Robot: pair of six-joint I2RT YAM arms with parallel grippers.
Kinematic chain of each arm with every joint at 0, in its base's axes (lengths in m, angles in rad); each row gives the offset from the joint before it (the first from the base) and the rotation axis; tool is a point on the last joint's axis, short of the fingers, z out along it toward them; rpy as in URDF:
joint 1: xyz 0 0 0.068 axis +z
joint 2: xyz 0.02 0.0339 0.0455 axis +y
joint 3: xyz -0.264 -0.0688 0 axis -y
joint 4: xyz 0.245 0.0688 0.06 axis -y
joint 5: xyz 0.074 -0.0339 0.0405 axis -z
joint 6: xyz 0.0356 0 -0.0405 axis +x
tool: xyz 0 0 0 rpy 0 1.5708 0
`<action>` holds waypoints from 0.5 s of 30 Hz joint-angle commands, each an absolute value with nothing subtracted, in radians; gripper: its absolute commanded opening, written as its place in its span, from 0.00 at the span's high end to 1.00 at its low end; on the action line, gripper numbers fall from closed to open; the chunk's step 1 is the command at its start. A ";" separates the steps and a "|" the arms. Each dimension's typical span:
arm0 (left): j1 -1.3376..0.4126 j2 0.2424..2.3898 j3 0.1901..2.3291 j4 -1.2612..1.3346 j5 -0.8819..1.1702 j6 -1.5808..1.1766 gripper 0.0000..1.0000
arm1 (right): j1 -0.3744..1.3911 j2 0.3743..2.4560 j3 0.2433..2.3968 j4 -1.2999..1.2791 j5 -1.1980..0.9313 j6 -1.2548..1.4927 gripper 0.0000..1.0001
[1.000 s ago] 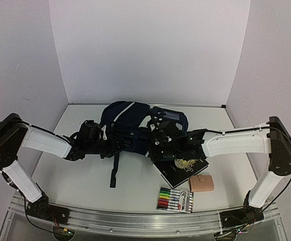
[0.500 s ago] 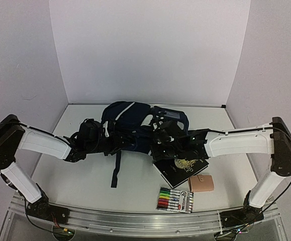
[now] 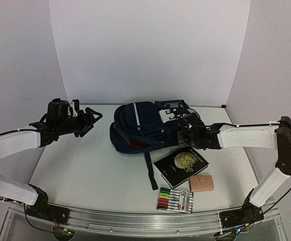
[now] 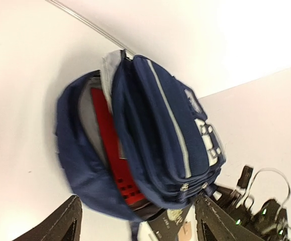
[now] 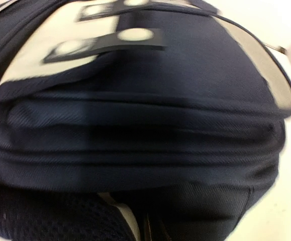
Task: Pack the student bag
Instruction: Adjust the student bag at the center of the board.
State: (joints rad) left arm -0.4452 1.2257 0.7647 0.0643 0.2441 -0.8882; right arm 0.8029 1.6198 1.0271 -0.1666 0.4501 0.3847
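The student bag (image 3: 137,123) is navy with a pale stripe and stands in the middle of the table, its main compartment gaping. In the left wrist view the student bag (image 4: 155,125) shows grey lining and a red flat thing (image 4: 112,150) inside. My left gripper (image 3: 91,122) hangs open to the left of the bag, well apart from it. Its dark fingertips (image 4: 60,221) frame the lower edge of its wrist view, with nothing between them. My right gripper (image 3: 183,129) is pressed against the bag's right side. Dark blurred fabric (image 5: 145,120) fills the right wrist view and hides its fingers.
A black notebook with a gold emblem (image 3: 181,165) lies in front of the bag at the right. A tan wallet (image 3: 201,183) and a pack of coloured markers (image 3: 175,200) lie nearer the front edge. A dark strap (image 3: 149,173) trails from the bag toward the front.
My left gripper has let go of the bag, opened, and drawn back up to the left. The bag has shifted right and now shows its striped front. The right arm moved right with it.
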 commanded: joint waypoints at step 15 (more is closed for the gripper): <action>-0.318 1.171 0.666 -0.004 0.425 -0.921 0.06 | 1.096 1.826 1.523 -0.210 0.644 0.272 0.02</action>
State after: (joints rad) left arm -0.3260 1.1793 0.6624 -0.0196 0.3748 -0.9150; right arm 1.0641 1.6198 1.3578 -0.1791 0.5575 0.3508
